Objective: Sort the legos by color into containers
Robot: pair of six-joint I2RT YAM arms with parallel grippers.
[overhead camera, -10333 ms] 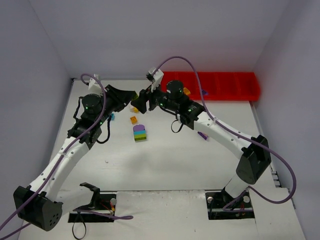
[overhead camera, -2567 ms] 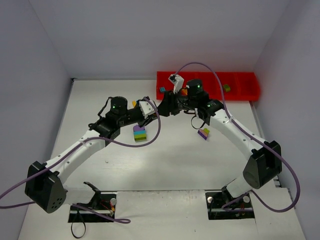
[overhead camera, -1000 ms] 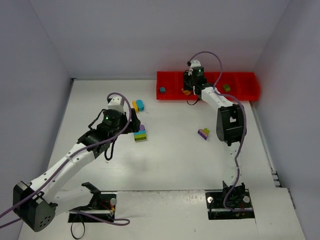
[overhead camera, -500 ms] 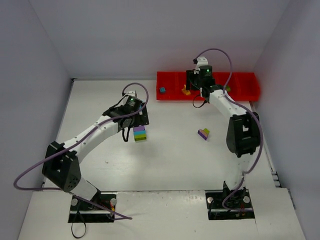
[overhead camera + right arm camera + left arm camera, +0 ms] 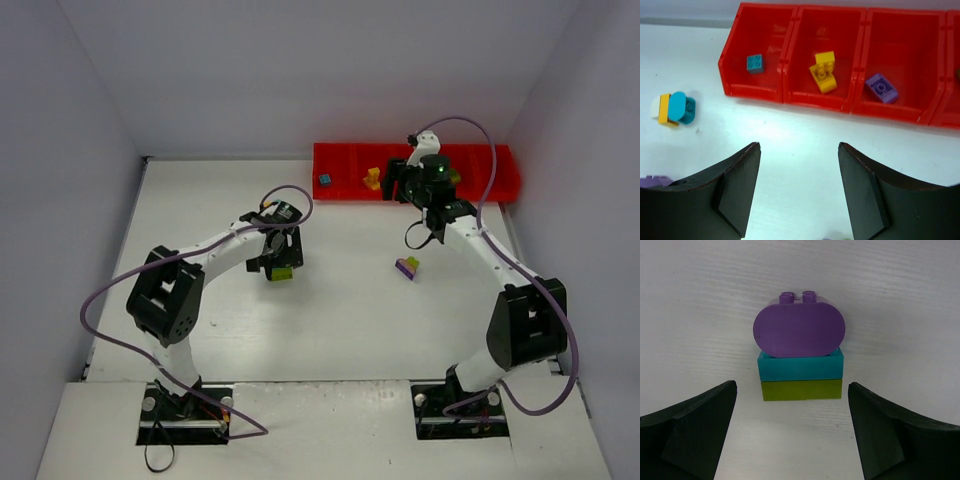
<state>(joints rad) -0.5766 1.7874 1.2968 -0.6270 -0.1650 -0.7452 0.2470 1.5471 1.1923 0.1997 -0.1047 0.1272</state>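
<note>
Right gripper (image 5: 799,185) has drawn back from the second compartment of the red tray (image 5: 790,95) since half a second ago. Its jaws are wide apart with nothing between them. Yellow bricks (image 5: 823,71) lie in that compartment, a teal brick (image 5: 755,63) in the one to its left, and a purple brick (image 5: 881,88) in the one to its right. We take the yellow drop as done.

Over the same interval, left gripper (image 5: 791,412) has swung in over the purple-teal-green stack (image 5: 800,357). Its jaws are fully open, and the stack lies ahead between the fingers, untouched. It rests on the table (image 5: 340,310), left of centre.

Left to sort: that stack, a yellow-and-teal cluster (image 5: 674,107) near the tray's left end, and a purple-and-green piece (image 5: 407,266) right of centre. We judge the stack is next and will need pulling apart.
</note>
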